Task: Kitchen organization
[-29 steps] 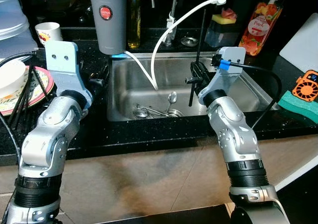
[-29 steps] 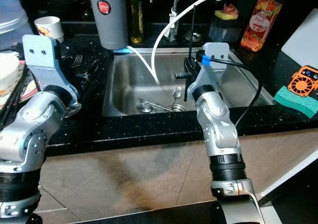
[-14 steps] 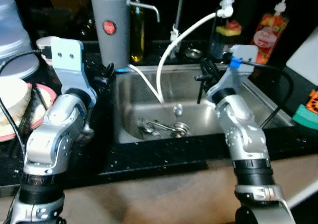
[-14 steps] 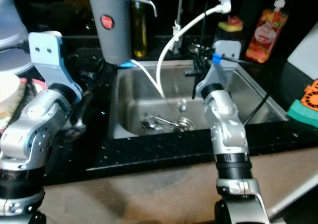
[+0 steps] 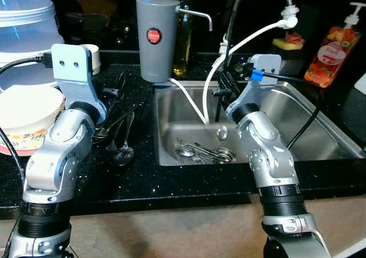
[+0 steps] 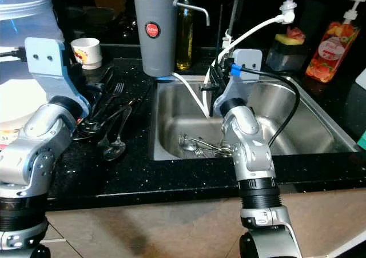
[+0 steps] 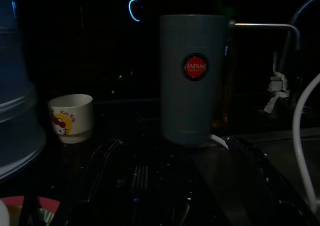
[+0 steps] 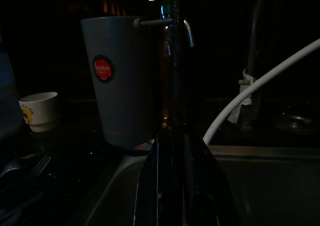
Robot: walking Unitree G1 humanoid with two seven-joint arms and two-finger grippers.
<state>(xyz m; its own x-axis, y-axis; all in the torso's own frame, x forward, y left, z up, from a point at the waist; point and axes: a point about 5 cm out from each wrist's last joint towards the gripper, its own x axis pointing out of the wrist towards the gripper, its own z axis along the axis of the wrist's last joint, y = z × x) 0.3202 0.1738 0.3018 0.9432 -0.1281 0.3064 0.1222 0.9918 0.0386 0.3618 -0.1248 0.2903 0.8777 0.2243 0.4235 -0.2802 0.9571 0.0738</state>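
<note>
My right gripper (image 5: 221, 90) hangs over the left part of the steel sink (image 5: 297, 115), shut on a thin black stick (image 8: 176, 60) that stands upright between its fingers. Several spoons and forks (image 5: 200, 151) lie in a heap on the sink bottom. My left gripper (image 5: 116, 91) is over the black counter left of the sink, open, its fingers (image 7: 97, 161) spread above loose cutlery (image 6: 114, 92). A spoon (image 5: 124, 153) lies on the counter just in front of it.
A grey filter canister (image 5: 155, 38) stands at the sink's back left corner, with a white hose (image 5: 246, 38) running from the faucet. A small printed cup (image 6: 87, 52), a bowl (image 5: 28, 106), an oil bottle (image 5: 183, 35) and a soap bottle (image 5: 330, 46) stand around.
The camera has swung left, so the sink now sits further right and the counter cutlery has come into view. My right gripper still holds the stick.
</note>
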